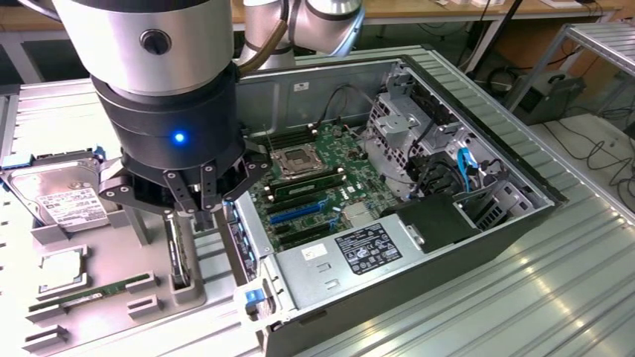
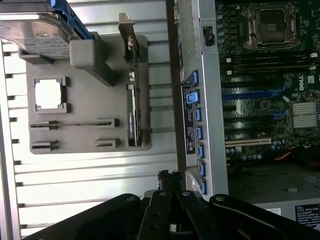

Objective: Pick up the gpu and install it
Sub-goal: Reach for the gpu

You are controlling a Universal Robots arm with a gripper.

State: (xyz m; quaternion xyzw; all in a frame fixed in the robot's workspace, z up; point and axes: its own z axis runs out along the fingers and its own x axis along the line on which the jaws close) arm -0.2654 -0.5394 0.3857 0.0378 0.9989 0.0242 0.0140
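Gripper seen clenched, nothing grasped, held above gray tray, apart from gpu. Gpu stood on edge in tray slot, just beside open computer case. Hard drive and RAM stick seated in same tray.

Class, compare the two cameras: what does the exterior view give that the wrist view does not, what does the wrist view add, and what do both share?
Exterior view: the arm's blue light, the blue cable in the drive bay, and floor cables.
Wrist view: the gpu along its whole length in the grey holder, with its metal bracket.
Both: the shut hand, the gpu on edge in the holder, the hard drive, the RAM stick and the CPU socket.
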